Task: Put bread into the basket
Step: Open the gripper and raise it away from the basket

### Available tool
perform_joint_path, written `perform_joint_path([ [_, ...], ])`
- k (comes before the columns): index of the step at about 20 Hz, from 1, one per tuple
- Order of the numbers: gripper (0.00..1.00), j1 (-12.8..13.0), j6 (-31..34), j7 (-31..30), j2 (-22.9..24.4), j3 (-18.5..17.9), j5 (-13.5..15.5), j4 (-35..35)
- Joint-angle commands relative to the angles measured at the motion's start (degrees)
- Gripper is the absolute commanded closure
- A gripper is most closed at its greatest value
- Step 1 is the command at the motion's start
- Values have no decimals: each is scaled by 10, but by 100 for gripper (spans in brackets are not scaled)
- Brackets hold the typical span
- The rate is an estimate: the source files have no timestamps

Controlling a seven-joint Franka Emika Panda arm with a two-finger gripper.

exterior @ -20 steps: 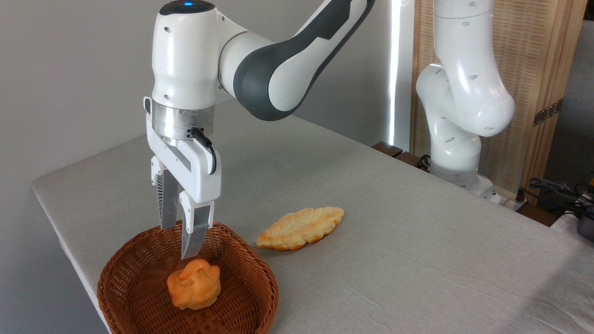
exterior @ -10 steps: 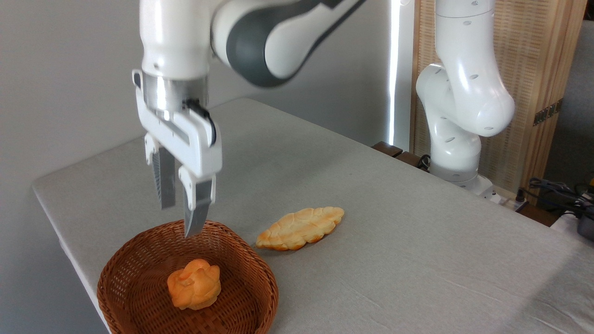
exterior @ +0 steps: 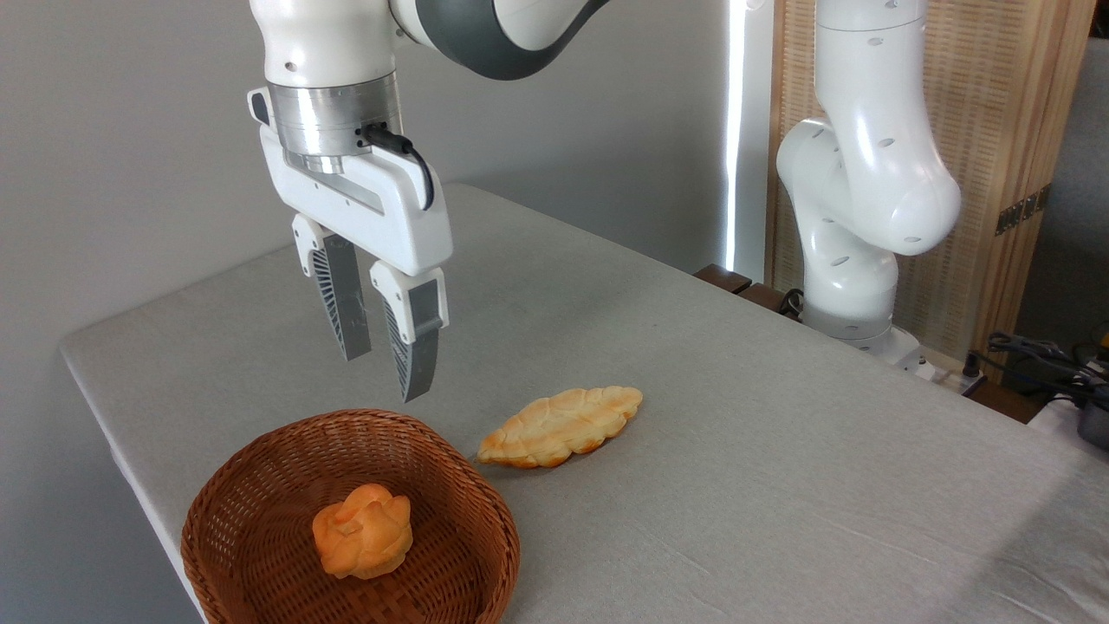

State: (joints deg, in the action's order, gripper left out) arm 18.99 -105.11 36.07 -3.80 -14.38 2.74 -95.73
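Basket [exterior: 260,485] sits at the table's [exterior: 780,485] near left corner, with the bun [exterior: 362,542] lying inside it near the middle. Gripper [exterior: 387,374] hangs above the basket's far rim, jaws parted and holding nothing. Flat bread [exterior: 561,425] lies just right of the basket on the cloth.
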Motion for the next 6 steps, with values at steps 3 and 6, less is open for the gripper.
perform_joint_path([
  [3,0,3,15,-18,0,-5,-5,8],
  [6,0,3,17,-11,0,-6,-8,7],
])
